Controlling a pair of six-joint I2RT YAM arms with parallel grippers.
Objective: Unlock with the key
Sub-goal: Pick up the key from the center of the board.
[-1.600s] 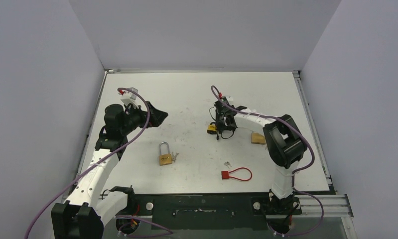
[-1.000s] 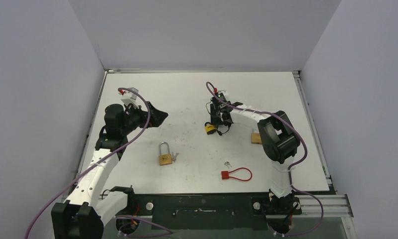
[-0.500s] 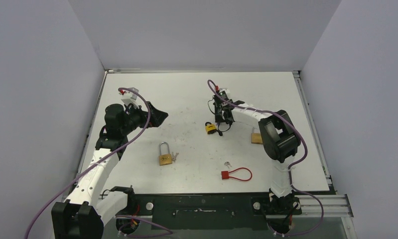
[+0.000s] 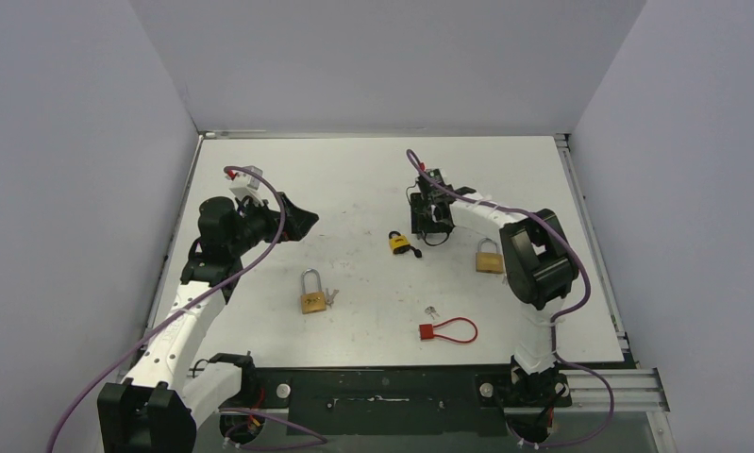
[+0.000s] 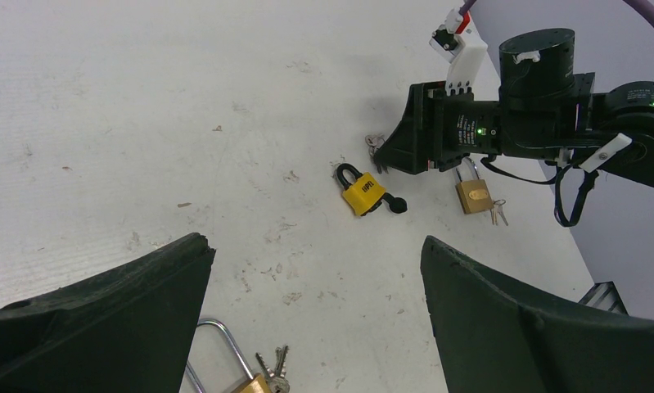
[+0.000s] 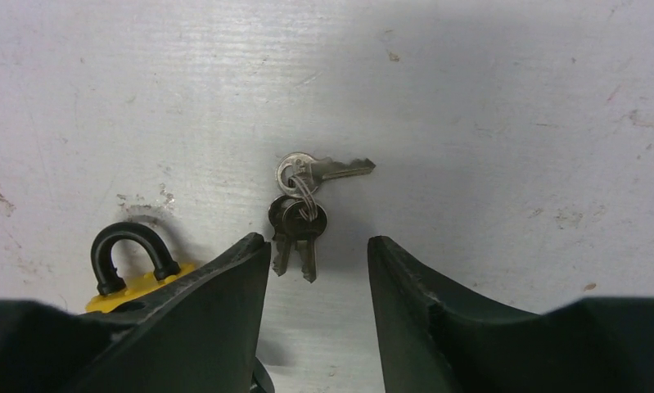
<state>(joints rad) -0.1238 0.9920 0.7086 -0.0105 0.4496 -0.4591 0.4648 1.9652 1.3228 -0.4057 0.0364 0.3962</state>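
White table (image 4: 354, 179): two brass padlocks (image 4: 310, 302) (image 4: 489, 261), one yellow padlock (image 4: 397, 243), one red lock (image 4: 427, 331).

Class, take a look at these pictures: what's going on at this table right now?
The right gripper hangs open just above a small bunch of keys lying on the table beside the yellow padlock. It grips nothing. The left gripper, wide open, hovers idle over the left side. A brass padlock, a second brass padlock and a red cable lock lie untouched nearer the arms.
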